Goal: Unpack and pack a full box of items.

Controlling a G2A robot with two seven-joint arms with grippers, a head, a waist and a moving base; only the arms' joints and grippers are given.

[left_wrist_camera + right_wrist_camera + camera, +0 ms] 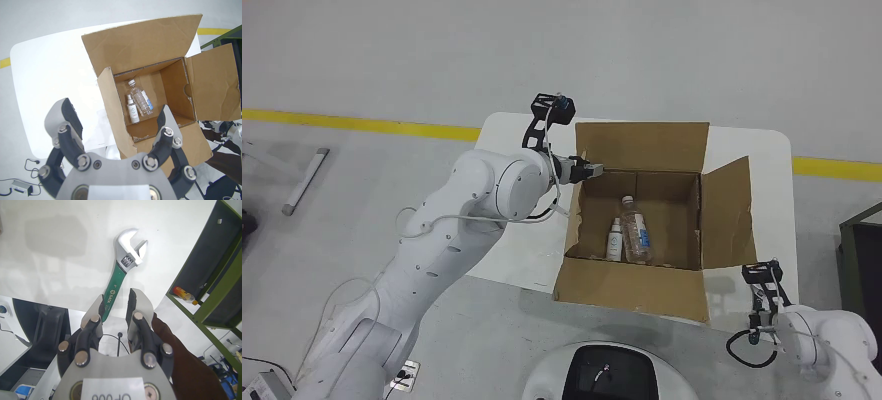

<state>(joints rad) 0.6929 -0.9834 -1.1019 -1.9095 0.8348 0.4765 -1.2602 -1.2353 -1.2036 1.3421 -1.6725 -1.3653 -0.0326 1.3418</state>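
An open cardboard box (pixel 642 145) stands on the white table (pixel 517 250). Lying on its bottom are a clear water bottle (pixel 636 232) and a small white spray bottle (pixel 614 242). My left gripper (pixel 585 168) hangs open over the box's left flap; the left wrist view looks down into the box (pixel 175 91) at the water bottle (pixel 140 100) and the spray bottle (pixel 133 111), with the left gripper (pixel 118 121) empty. My right gripper (pixel 764 272) is at the table's near right corner. Its fingers stand apart, and this right gripper (pixel 116 305) has the end of a green-handled wrench (pixel 121 272) against one finger (pixel 100 308).
A green-framed shelf (pixel 213 298) stands just right of the table and holds an orange bottle (pixel 185 295). The shelf's edge (pixel 864 250) is close to my right arm. The box's flaps stick out to the back and right. Bare table lies left of the box.
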